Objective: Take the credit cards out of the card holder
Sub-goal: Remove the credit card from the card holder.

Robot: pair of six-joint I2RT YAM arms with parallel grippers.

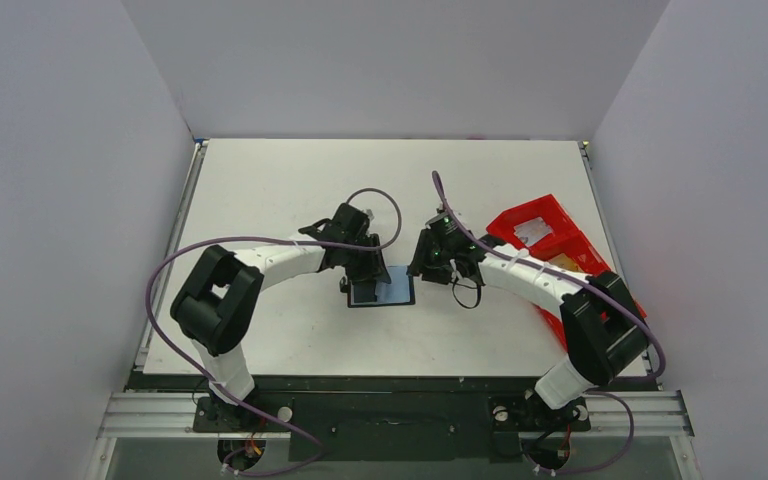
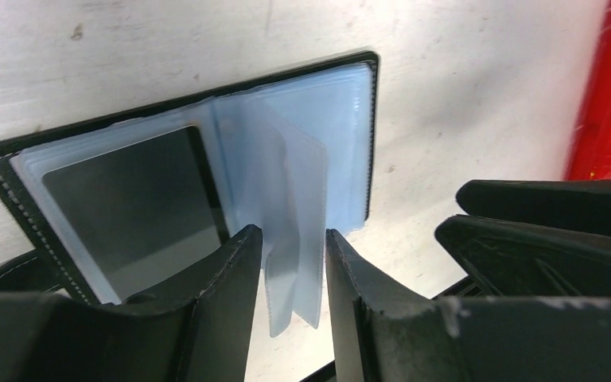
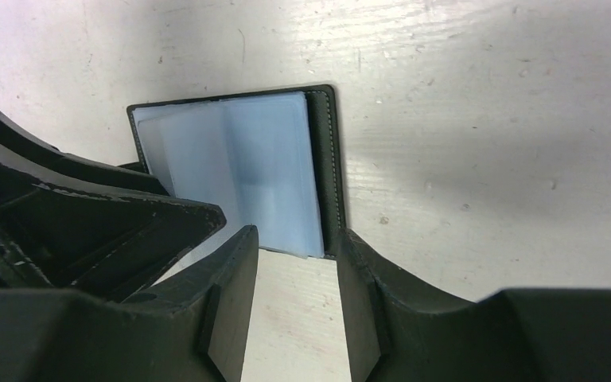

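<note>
Working over a scuffed white table (image 1: 260, 180), passing by the red plastic tray (image 1: 550, 225) at its right edge. Leaving the flat, black, stitched card holder (image 1: 381, 293) lying open at mid-table between both arms. Hovering the left gripper (image 2: 293, 239), jaws parted either side of upright glossy clear sleeves (image 2: 298, 183), and the right gripper (image 3: 296, 239), spread and empty, at the holder's edge. Apparently leafing for cards. Likely needing next a pinch on the dark card (image 2: 139, 207), not yet pulled out.

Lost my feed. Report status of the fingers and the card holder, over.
Left fingers open, clear sleeves standing between them. Right fingers open, empty. Card holder lies open, dark card in its sleeve. Nothing blocking.
</note>
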